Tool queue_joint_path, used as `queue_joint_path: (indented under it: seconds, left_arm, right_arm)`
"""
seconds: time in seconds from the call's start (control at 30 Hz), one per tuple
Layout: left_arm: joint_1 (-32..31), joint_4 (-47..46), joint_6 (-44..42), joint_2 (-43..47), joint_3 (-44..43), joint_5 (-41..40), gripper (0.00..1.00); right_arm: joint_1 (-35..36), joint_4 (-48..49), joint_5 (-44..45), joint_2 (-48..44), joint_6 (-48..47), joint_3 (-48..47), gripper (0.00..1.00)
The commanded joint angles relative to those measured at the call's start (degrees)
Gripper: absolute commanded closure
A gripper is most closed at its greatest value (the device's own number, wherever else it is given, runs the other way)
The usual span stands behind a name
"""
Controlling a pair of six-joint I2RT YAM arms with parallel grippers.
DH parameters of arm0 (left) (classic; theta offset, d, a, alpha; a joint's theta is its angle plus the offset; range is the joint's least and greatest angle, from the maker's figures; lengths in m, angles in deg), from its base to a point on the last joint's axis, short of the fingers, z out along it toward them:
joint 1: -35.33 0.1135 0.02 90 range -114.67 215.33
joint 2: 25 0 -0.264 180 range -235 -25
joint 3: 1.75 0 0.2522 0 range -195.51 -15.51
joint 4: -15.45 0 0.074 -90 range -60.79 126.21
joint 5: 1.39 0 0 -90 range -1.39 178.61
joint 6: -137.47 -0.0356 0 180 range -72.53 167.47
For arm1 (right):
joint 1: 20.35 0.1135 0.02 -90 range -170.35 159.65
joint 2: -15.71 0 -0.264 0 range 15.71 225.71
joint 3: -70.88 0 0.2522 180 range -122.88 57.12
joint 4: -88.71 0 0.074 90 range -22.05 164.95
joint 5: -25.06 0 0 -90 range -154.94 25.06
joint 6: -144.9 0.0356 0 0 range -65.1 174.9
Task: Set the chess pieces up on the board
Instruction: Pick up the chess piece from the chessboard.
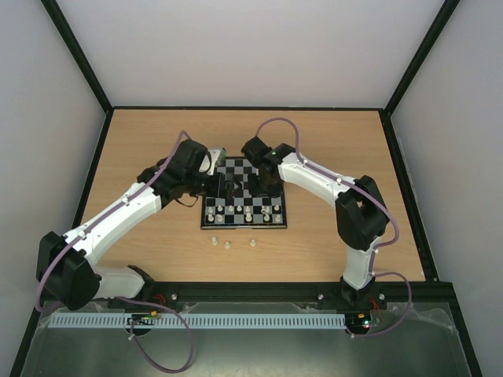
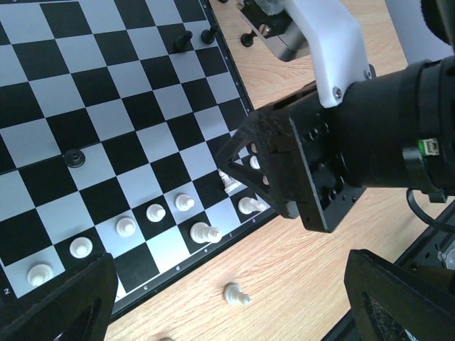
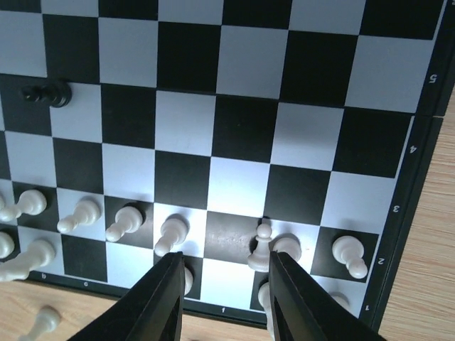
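Both arms are in over the board (image 1: 233, 167), which sits mid-table on the wooden tabletop (image 1: 141, 141). The left claw (image 1: 224, 187) hangs above the board's left side with its fingers (image 2: 64, 302) spread wide and nothing between them. The right claw (image 3: 226, 263) is low over the near rows. Its jaws are about 1 square apart and straddle a pale square, gripping nothing. A white pawn (image 3: 264, 245) stands just beside its right finger (image 3: 288, 302).

The white pieces (image 3: 124, 222) line the near 2 rows, some upright and some leaning. There's 1 black piece (image 3: 46, 92) standing upright further up the board, well apart from the rest. In the left wrist view, 2 more black pieces (image 2: 183, 39) stand at the board's edge.

Off the board, 3 loose white pieces (image 1: 227, 245) rest on the wood just beyond the near edge.
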Motion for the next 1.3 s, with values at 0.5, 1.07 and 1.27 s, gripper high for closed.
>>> queue_joint_path:
  seconds: [0.5, 1.07, 1.27]
  left_arm:
    - [0.7, -3.2, -0.8, -0.3, 1.8, 1.8, 0.09]
    - [1.0, -3.4, -0.7, -0.8, 2.3, 1.7, 0.09]
    - [1.1, -3.4, -0.7, -0.7, 2.6, 1.6, 0.09]
  right_arm:
    - [1.3, -9.5, 3.7, 6.9, -3.4, -3.8, 0.71]
    - [1.6, -9.1, 4.6, 10.3, -4.1, -4.3, 0.77]
    - [1.6, -8.5, 4.3, 11.6, -4.2, -4.7, 0.78]
